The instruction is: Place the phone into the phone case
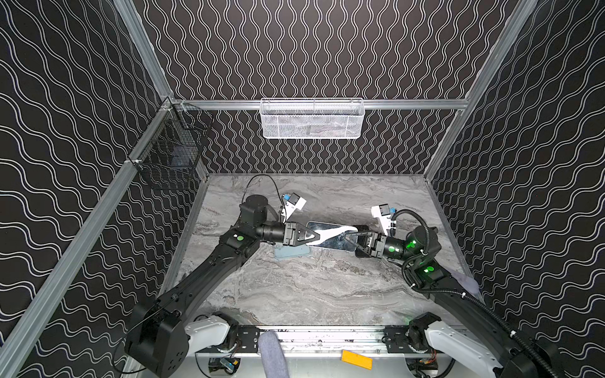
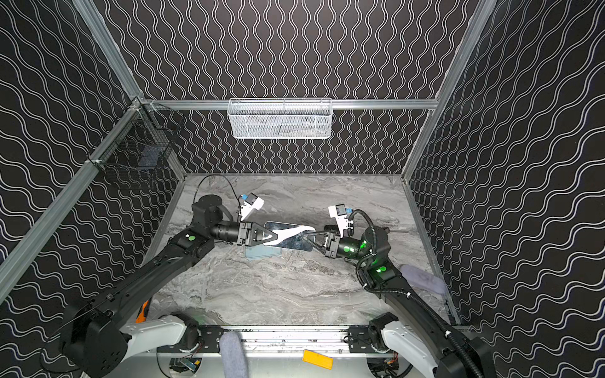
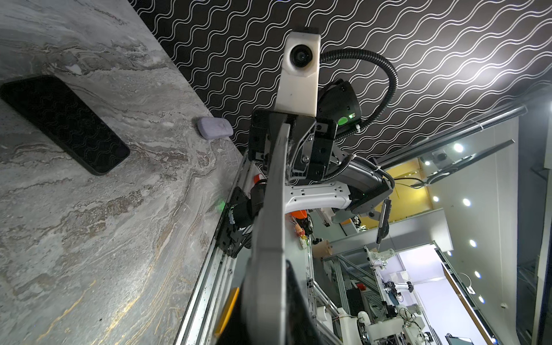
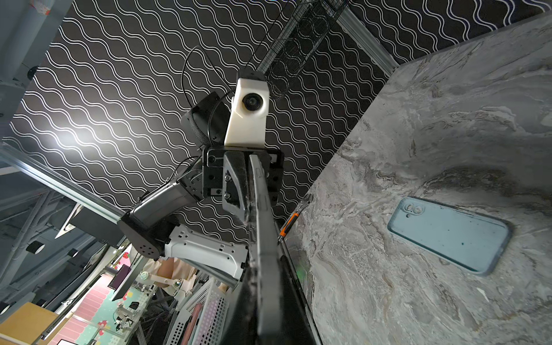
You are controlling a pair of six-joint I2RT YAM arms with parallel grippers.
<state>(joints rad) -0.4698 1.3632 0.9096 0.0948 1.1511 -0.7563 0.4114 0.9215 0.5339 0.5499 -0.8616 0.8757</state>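
tops: high, down, whole table [image 1: 294,294] shared | wrists: close, facing opp.

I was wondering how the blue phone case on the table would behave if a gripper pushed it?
The phone case looks thin and translucent, so it is probably light and bendy. Lying flat on the smooth marble table, it would likely slide rather than tip.

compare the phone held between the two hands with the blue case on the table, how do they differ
Pose: the held phone hangs above the table, its ends gripped by the left hand and right hand; the phone case lies flat on the table.
Look: the held phone is dark and mirror-glossy; the phone case is pale blue and translucent.
Both are rounded rectangles of similar outline.
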